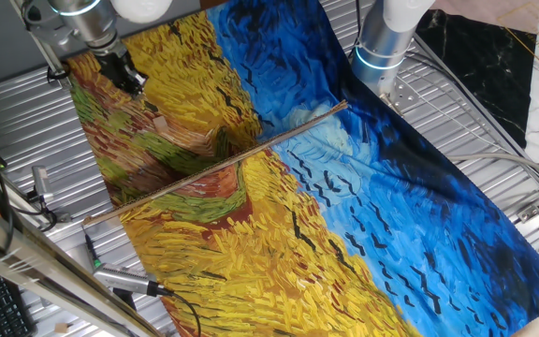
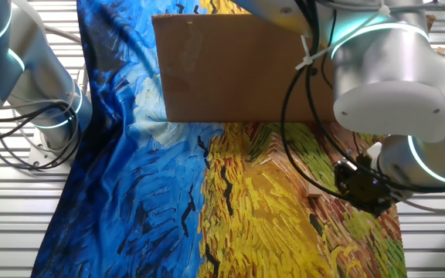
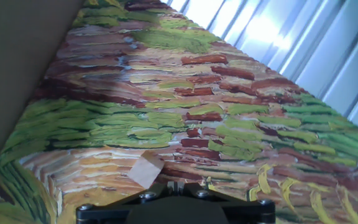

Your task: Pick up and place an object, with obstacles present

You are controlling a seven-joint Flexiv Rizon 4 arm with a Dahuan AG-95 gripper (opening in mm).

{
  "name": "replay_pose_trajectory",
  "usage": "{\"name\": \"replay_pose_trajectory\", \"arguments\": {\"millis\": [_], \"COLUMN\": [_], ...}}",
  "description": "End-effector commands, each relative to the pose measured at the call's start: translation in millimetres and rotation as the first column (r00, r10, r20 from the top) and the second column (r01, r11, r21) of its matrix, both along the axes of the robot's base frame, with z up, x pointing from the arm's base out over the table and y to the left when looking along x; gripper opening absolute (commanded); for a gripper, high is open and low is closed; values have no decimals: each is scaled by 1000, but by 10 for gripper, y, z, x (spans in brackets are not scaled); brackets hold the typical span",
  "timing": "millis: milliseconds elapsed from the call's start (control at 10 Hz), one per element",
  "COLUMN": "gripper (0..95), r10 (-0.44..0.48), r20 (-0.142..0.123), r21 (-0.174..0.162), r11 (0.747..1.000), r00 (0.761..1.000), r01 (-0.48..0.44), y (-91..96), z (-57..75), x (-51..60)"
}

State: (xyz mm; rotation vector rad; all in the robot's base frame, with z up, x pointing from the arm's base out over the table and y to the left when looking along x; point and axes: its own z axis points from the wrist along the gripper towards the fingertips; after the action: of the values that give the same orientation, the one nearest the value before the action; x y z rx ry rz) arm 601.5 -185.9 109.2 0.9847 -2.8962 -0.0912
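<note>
Right under my hand camera sits the small tan cube (image 3: 146,170), lying on the painted cloth (image 3: 229,124) just ahead of the dark body of my gripper (image 3: 176,208). My closed fingertips show at the bottom of that view, and they do not touch the cube; it looks to rest on the cloth, not lifted. Around it the cloth shows brown, green and cream strokes.

From one fixed view my gripper (image 1: 124,75) hangs low over the cloth's brown and green corner (image 1: 110,140), with a pale speck that may be the cube (image 1: 160,121) just beside it. In the other fixed view my gripper (image 2: 365,185) is a dark lump close above the cloth (image 2: 246,201), its fingers too dim to read.

Farther out, an upright cardboard sheet (image 1: 215,168), seen edge-on, stands straight across the cloth, well apart from my hand, running from the cloth's near edge toward its blue half. Beyond it stands the base of a second arm (image 1: 386,42) on the ribbed metal table (image 1: 475,122). The same brown cardboard sheet (image 2: 222,73) stands upright in the other fixed view.
</note>
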Motion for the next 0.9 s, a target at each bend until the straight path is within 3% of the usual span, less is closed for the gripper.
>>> {"name": "replay_pose_trajectory", "arguments": {"millis": [100, 200, 300, 400, 900], "gripper": [380, 570, 570, 760, 760], "r10": [131, 163, 191, 232, 258], "r20": [6, 9, 12, 17, 22], "r21": [12, 13, 23, 28, 8], "r11": [991, 986, 981, 972, 966], "r00": [991, 987, 982, 972, 966], "r01": [-131, -163, -191, -233, -258], "y": [0, 0, -1, 1, 114], "z": [-1, -2, -5, -9, -55], "x": [1, 1, 3, 4, -9]}}
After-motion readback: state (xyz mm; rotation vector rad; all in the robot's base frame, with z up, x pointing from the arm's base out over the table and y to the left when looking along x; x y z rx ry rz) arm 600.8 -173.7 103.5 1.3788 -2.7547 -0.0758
